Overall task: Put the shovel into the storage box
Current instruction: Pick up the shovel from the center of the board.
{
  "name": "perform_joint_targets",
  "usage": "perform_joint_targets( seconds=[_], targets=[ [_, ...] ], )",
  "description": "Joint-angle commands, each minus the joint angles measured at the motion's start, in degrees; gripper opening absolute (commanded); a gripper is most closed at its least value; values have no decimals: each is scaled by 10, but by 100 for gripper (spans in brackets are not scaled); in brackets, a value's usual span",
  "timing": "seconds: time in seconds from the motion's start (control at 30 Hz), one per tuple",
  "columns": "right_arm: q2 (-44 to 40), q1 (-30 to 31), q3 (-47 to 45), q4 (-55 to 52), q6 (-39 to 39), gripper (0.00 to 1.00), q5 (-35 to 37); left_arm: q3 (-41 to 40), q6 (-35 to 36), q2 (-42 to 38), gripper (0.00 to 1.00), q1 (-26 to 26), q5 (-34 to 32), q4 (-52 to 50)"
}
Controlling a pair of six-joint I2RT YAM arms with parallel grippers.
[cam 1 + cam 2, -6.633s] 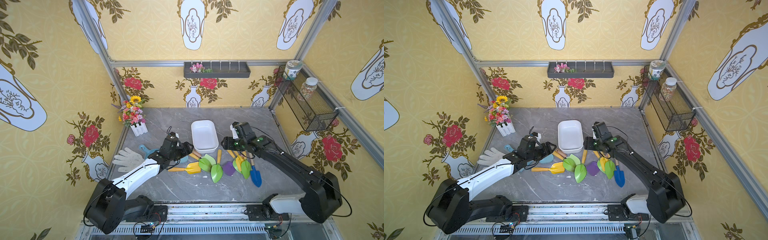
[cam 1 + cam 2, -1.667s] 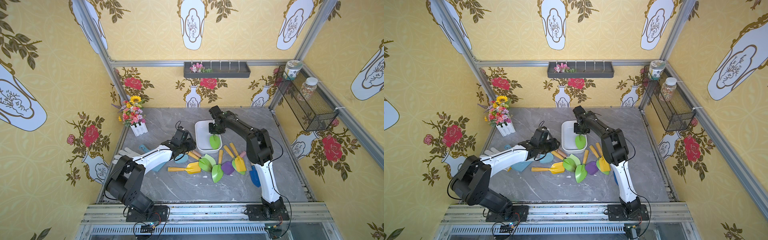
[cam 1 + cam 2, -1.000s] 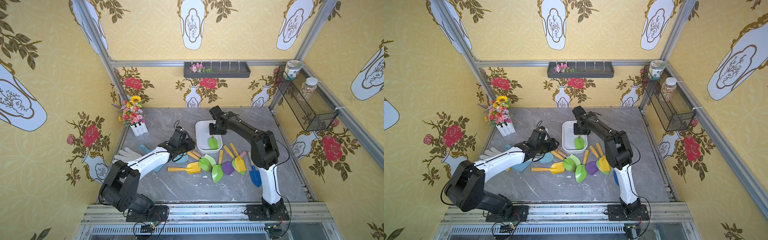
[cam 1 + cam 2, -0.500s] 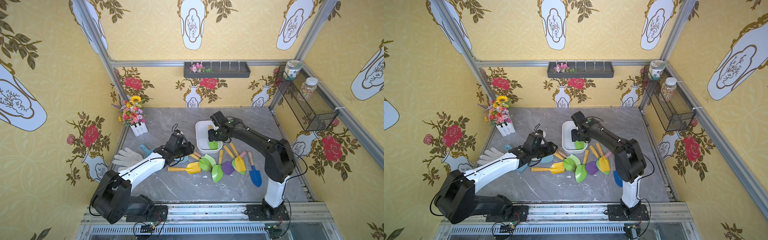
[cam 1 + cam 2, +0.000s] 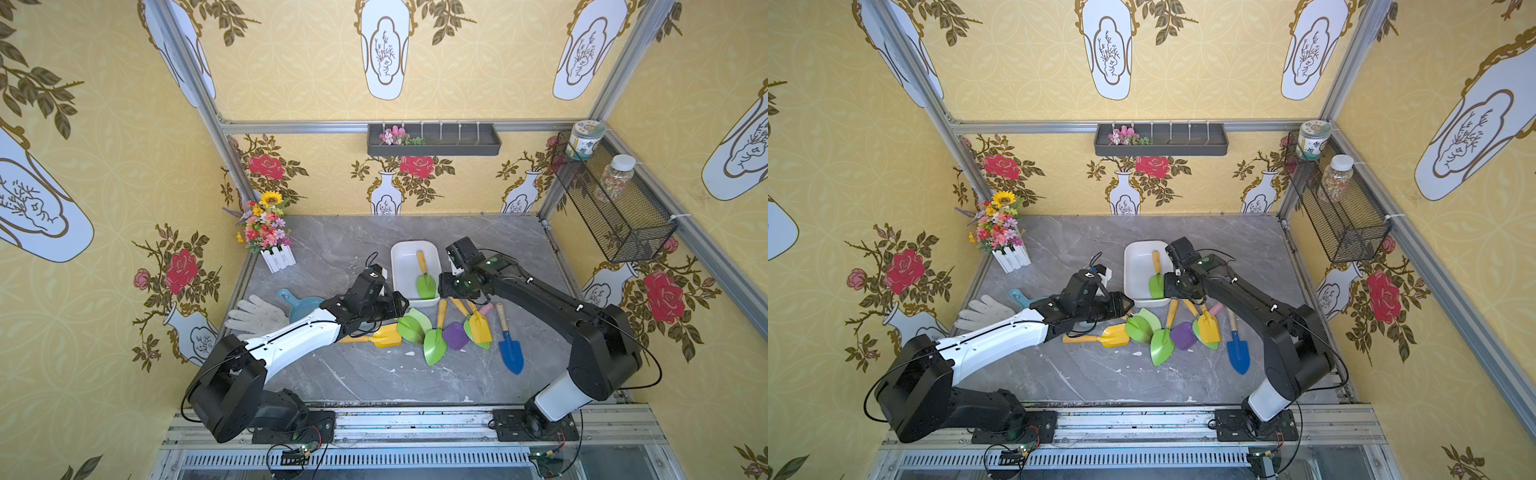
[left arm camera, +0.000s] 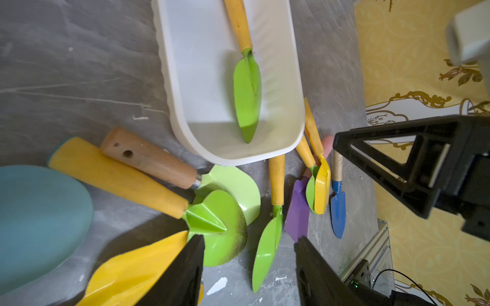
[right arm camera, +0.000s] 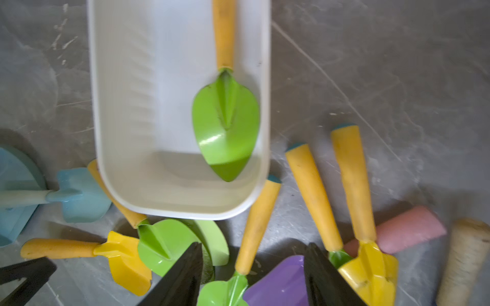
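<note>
Inside smooth rounded storage box [image 5: 401, 270], glossy green shovel [image 5: 426, 286]

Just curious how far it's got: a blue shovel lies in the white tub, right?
No: the shovel in the storage box is green, as both top views show. The blue shovel lies outside it, on the table.

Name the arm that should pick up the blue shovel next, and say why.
Right. The blue shovel lies at the right edge of the pile, nearest the right gripper, which is open and empty. The left gripper, also open, hangs over the pile's other side.
</note>
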Motion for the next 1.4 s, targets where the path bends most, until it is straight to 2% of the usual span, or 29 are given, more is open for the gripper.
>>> perform_joint_targets(
  seconds=[0.0, 0.3, 0.73, 1.1, 1.37],
  targets=[
    [-23, -33, -29, 11, 5, 63, -12, 10, -2, 18, 59, -9, 14, 27],
    [-27, -107, -77, 17, -25, 60, -22, 29, -5, 53, 59, -29, 20, 37],
    [49, -124, -77, 49, -41, 51, -34, 27, -9, 68, 59, -42, 27, 47],
    [100, -125, -63, 57, -52, 47, -36, 27, -12, 77, 59, -42, 25, 47],
    [118, -124, -59, 62, -55, 39, -39, 25, -13, 76, 59, -42, 23, 47]
  ],
)
